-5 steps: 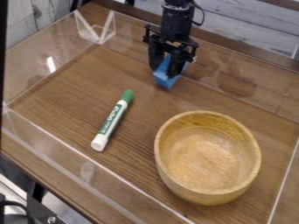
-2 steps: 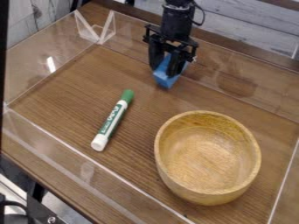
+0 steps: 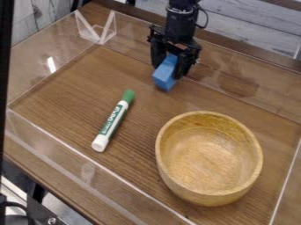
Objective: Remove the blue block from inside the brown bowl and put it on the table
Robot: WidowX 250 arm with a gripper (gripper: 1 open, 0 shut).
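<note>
Blue block: the blue block [image 3: 167, 76] sits on the tabletop toward the far side, outside the bowl, with its lower end toward the camera and its upper end between the black fingers above it.
Claw: the claw [image 3: 174, 63] hangs straight down over the block, one finger on each side of the block's upper part; the fingers stand spread, and whether the pads touch the blue faces cannot be told at this size.
Arm: the black arm [image 3: 180, 16] rises from the claw to the top edge of the view.
Brown bowl: the brown bowl [image 3: 210, 188] stands upright at the near right, well apart from the block; its hollow shows only pale wood grain.
Marker: a green-and-white marker [image 3: 113, 119] lies flat left of the bowl, slanted, its green cap end pointing toward the far side and its white end toward the camera; it touches neither bowl nor block.
Tabletop: the tabletop [image 3: 83, 83] is dark brown wood grain.
Walls: low clear acrylic walls [image 3: 94, 28] border the surface, with a folded clear corner piece at the far left.
</note>
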